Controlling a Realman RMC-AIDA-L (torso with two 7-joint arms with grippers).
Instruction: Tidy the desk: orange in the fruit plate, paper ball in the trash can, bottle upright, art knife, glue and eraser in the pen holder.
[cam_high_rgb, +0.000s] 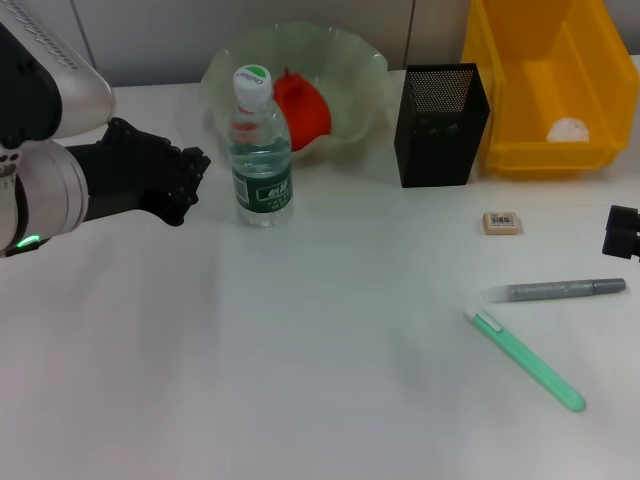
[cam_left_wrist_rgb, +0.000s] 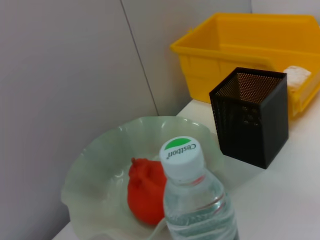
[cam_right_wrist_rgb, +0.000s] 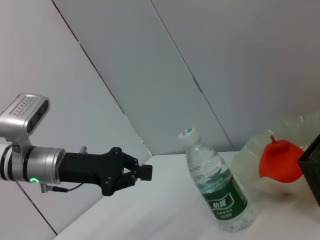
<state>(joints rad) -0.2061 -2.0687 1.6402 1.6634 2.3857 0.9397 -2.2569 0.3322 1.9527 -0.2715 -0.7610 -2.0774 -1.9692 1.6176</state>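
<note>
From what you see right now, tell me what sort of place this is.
Probably an office desk set up for a tidying trial: a white desk against grey partition panels, with a black mesh pen holder, a small eraser and a yellow trash can.

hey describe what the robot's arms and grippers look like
The left arm is silver-grey with black sections, a small green light and a thin cable near the wrist. The left gripper is matte black and angular. Only a black edge of the right gripper shows.

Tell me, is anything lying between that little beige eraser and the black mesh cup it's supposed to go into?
Nothing visible does. The eraser lies on bare table in front of the pen holder, toward the robot's right. The grey pen and green knife lie nearer the robot.
</note>
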